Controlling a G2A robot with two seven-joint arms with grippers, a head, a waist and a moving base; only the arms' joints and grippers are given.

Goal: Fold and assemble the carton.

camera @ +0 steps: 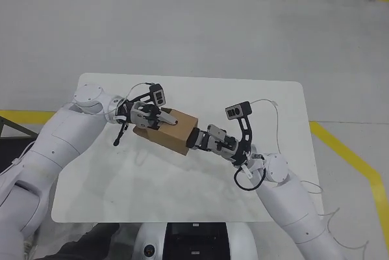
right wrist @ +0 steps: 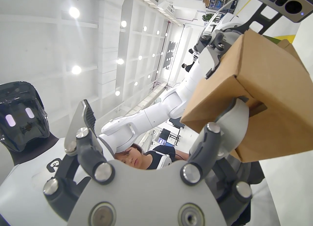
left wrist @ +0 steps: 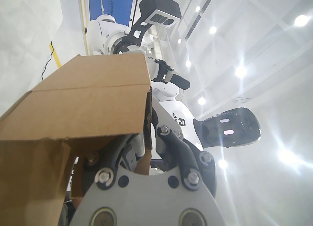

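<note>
White table [camera: 181,188] lies under both arms. At the left, the left gripper [camera: 156,117] straddles one end of the carton [camera: 175,132], seemingly pinching its wall, though the tips are hidden. It hangs over the table's middle. The right gripper [camera: 195,138] is spread wide, one finger [right wrist: 232,119] tucked inside the other end.

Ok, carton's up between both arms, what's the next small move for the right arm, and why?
Probably press the right pincer gently inward. It is open, one finger tucked into a gap at its end of the carton, so that end looks unclosed; the left pincer grips the opposite end to brace.
</note>
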